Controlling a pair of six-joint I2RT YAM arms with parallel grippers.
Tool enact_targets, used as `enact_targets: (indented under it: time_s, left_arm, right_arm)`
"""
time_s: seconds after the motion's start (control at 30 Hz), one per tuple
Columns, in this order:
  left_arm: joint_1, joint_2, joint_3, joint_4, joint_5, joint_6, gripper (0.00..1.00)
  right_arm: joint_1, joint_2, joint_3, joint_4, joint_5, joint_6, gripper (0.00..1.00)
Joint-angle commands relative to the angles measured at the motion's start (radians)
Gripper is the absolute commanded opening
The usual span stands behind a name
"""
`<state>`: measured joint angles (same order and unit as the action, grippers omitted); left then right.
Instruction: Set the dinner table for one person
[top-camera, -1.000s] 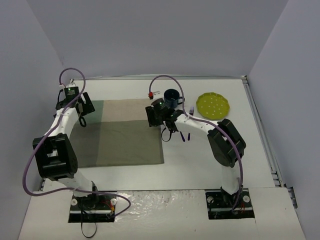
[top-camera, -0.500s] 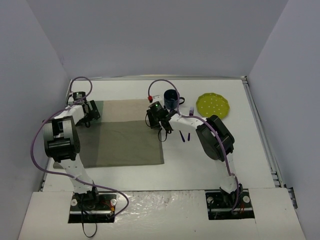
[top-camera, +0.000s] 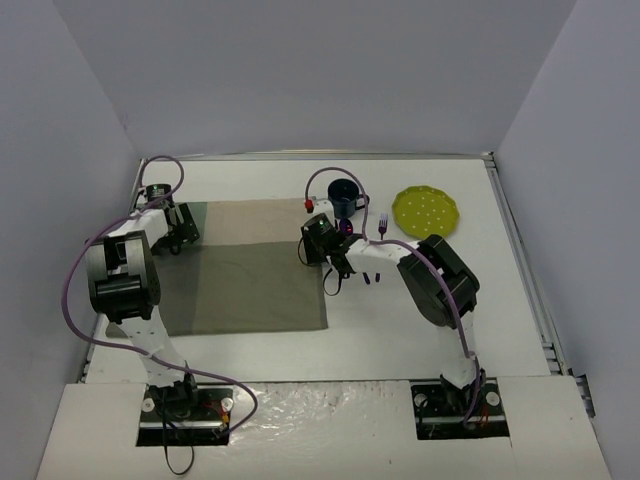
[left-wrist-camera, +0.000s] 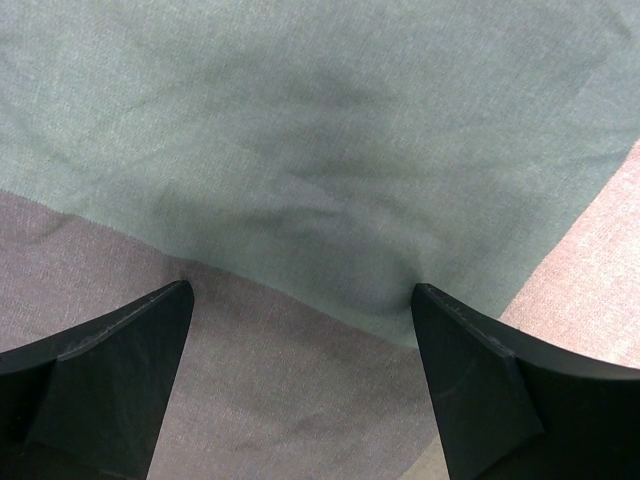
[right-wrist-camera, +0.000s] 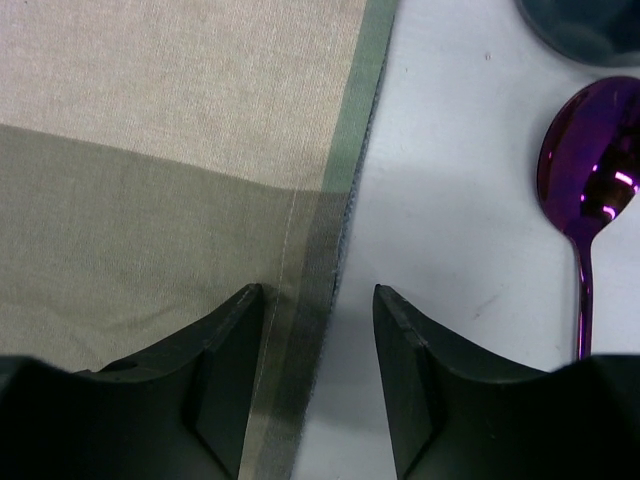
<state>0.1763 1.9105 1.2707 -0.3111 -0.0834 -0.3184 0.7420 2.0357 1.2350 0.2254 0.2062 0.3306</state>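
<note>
The white dinner table (top-camera: 400, 320) carries a grey-green patchwork placemat (top-camera: 245, 270). My left gripper (top-camera: 186, 226) is low over the mat's far left corner, open, with both fingers on wrinkled cloth (left-wrist-camera: 320, 150); in the left wrist view the gripper (left-wrist-camera: 300, 295) holds nothing. My right gripper (top-camera: 328, 262) is open and straddles the mat's right edge (right-wrist-camera: 345, 200); in the right wrist view the gripper (right-wrist-camera: 318, 295) has one finger over the cloth and one over the bare table (right-wrist-camera: 470, 230). A purple spoon (right-wrist-camera: 595, 190) lies just right of it.
A dark blue mug (top-camera: 345, 195) stands beyond the right gripper, and its edge shows in the right wrist view (right-wrist-camera: 590, 25). A yellow-green plate (top-camera: 426, 210) sits at the far right, with a fork (top-camera: 383, 222) beside it. Purple cutlery (top-camera: 372, 273) lies right of the mat.
My left arm has lowered onto the mat's far left corner. My right gripper has shifted slightly right along the mat's right edge. The mat looks unmoved.
</note>
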Motion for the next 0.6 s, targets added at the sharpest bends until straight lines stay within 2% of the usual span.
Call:
enact_targets:
  time_s: [0.0, 0.27, 0.57]
  left_arm:
    - [0.020, -0.040, -0.036, -0.074, -0.071, 0.030, 0.87]
    - [0.017, -0.075, -0.086, -0.084, -0.081, 0.028, 0.87]
    - [0.019, -0.131, -0.125, -0.105, -0.102, 0.027, 0.87]
  right_arm:
    - [0.035, -0.008, -0.072, -0.134, -0.033, 0.048, 0.42]
    - [0.084, -0.023, -0.088, -0.202, -0.070, 0.054, 0.35]
    - [0.094, -0.056, -0.114, -0.258, -0.119, 0.054, 0.36]
